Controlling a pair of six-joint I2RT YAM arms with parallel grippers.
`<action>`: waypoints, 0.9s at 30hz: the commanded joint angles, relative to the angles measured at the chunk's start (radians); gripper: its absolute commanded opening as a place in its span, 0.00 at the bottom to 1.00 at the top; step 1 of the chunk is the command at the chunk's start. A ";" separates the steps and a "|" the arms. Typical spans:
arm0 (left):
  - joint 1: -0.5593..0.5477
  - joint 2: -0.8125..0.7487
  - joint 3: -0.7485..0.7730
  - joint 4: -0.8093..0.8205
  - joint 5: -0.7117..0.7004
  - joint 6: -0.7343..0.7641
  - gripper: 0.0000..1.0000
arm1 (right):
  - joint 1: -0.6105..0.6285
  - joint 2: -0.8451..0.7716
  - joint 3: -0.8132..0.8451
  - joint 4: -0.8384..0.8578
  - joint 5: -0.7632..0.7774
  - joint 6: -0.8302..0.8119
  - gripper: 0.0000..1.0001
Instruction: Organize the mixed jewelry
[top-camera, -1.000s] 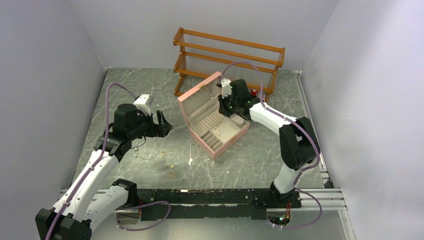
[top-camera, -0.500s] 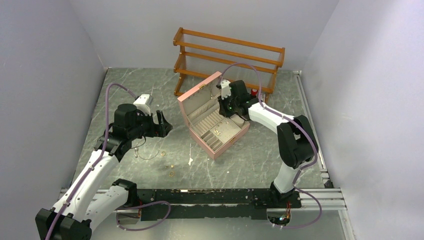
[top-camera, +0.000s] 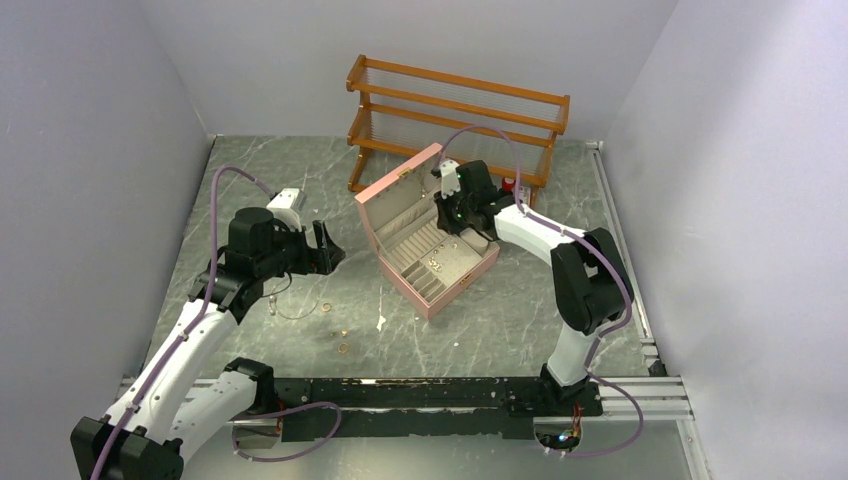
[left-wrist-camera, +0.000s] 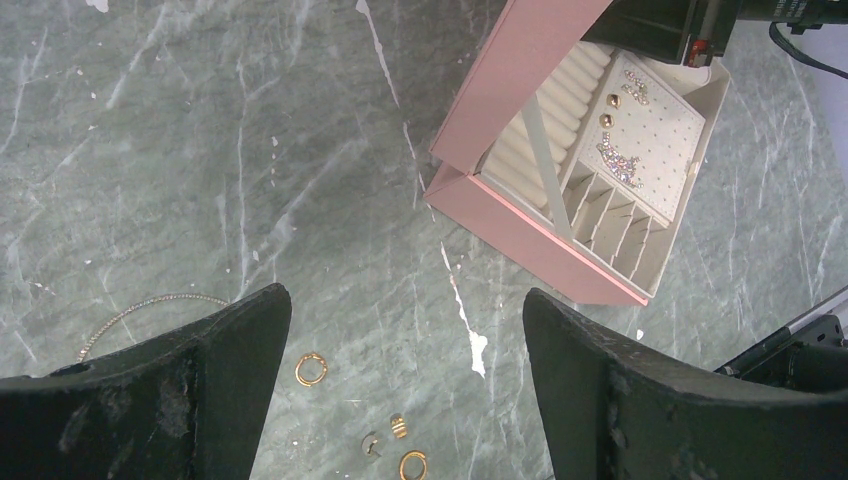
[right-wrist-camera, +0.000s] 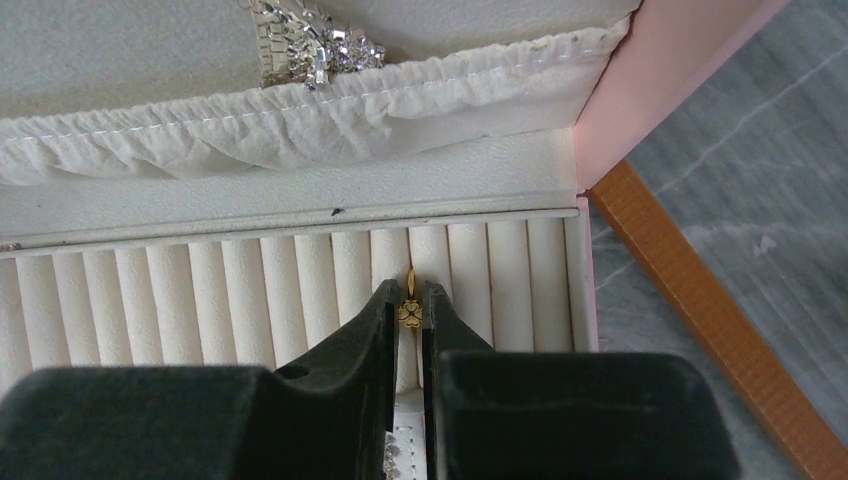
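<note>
The pink jewelry box (top-camera: 452, 290) stands open mid-table. My right gripper (right-wrist-camera: 409, 292) is inside it, over the white ring rolls (right-wrist-camera: 250, 300), shut on a tiny gold clover-shaped ring (right-wrist-camera: 409, 313) at a slot between two rolls. In the top view the right gripper (top-camera: 452, 213) sits by the lid. My left gripper (left-wrist-camera: 405, 300) hangs open above the table, nothing between its fingers. Below it lie a gold ring (left-wrist-camera: 311, 369), a second gold ring (left-wrist-camera: 412, 465), a small gold bit (left-wrist-camera: 398, 425) and a thin chain necklace (left-wrist-camera: 150, 303).
A wooden rack (top-camera: 455, 105) stands behind the box, with a small red bottle (top-camera: 510, 184) at its foot. Sparkly pieces rest in the lid pocket (right-wrist-camera: 310, 45) and on the dotted pad (left-wrist-camera: 625, 160). A white scrap (top-camera: 381, 322) lies on the marble.
The right gripper has edged slightly left toward the lid, still shut on the ring. The left arm has not moved.
</note>
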 joint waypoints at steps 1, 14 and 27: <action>-0.005 -0.005 -0.006 0.011 -0.018 0.004 0.90 | 0.002 0.039 0.015 -0.017 0.051 -0.005 0.08; -0.005 -0.023 -0.005 0.008 -0.001 -0.013 0.93 | 0.002 -0.064 0.011 0.034 0.037 0.151 0.37; -0.005 -0.106 -0.009 -0.034 0.024 -0.103 0.94 | 0.000 -0.286 -0.151 0.071 0.165 0.328 0.62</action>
